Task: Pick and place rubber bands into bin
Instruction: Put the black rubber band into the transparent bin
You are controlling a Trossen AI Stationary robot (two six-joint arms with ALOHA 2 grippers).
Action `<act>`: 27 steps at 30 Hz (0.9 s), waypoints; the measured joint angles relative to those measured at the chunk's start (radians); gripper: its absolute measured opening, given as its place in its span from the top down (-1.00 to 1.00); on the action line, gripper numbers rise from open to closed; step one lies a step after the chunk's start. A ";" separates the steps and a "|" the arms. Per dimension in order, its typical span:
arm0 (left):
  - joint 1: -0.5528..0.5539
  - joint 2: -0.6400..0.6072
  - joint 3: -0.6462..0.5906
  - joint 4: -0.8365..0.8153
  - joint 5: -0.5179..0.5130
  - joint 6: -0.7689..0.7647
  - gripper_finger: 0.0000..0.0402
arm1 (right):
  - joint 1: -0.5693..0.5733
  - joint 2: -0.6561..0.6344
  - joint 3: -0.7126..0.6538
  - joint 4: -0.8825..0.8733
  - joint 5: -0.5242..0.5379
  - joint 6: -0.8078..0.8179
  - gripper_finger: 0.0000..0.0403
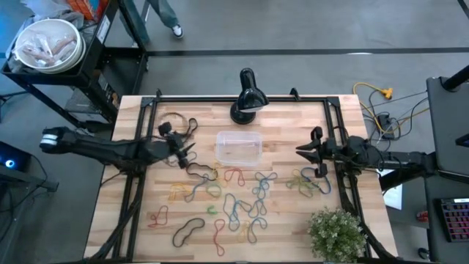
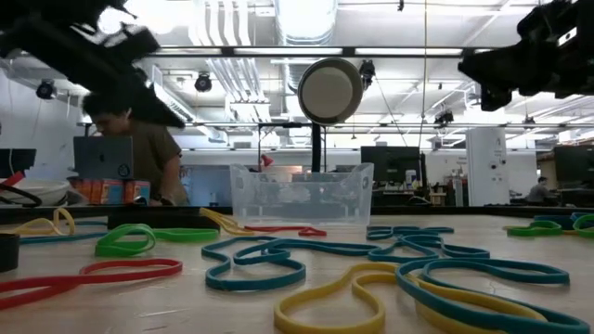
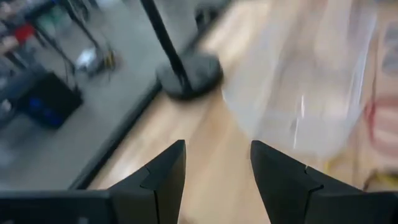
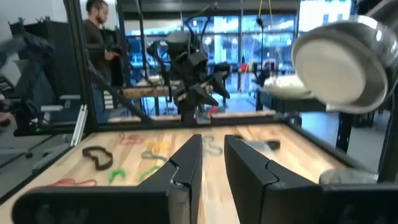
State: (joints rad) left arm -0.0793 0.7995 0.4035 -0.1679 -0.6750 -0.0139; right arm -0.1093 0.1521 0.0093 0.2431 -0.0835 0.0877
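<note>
The left gripper [image 1: 185, 152] is held above the table [image 1: 293, 220] just left of the bin [image 1: 238, 147], jaws wide and empty. The right gripper [image 1: 303, 152] is stretched inward at the bin's right, jaws narrow, empty. Rubber bands [image 1: 238, 202] are scattered before the bin.

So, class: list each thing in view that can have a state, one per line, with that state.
Bin: upright on the table, looks empty.
Rubber bands: loose on the table, outside the bin.
Left gripper: open, empty, beside the bin.
Right gripper: raised, slightly apart, empty.
Lamp: standing behind the bin.
</note>
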 joint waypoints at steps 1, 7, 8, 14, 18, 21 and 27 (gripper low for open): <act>0.002 0.040 0.032 -0.066 0.000 -0.026 0.17 | 0.000 0.009 0.000 -0.006 0.000 0.011 0.69; 0.028 0.277 0.191 -0.365 -0.005 -0.188 0.17 | 0.000 0.071 0.000 -0.016 0.001 0.026 0.69; 0.035 0.313 0.212 -0.389 -0.001 -0.210 0.17 | 0.000 0.080 0.000 -0.017 0.001 0.026 0.69; 0.121 0.471 0.272 -0.487 0.128 -0.293 0.17 | 0.000 0.137 0.000 -0.015 0.004 0.043 0.69; 0.177 0.518 0.272 -0.490 0.170 -0.300 0.17 | 0.000 0.166 0.000 -0.016 0.004 0.044 0.69; 0.223 0.523 0.269 -0.502 0.198 -0.315 0.17 | 0.000 0.180 0.000 -0.016 0.004 0.044 0.69; 0.319 0.453 0.253 -0.505 0.325 -0.312 0.17 | 0.000 0.185 0.000 -0.015 0.005 0.048 0.69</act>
State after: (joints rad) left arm 0.2397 1.2530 0.6563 -0.6731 -0.3498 -0.3263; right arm -0.1091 0.3372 0.0093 0.2279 -0.0790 0.1358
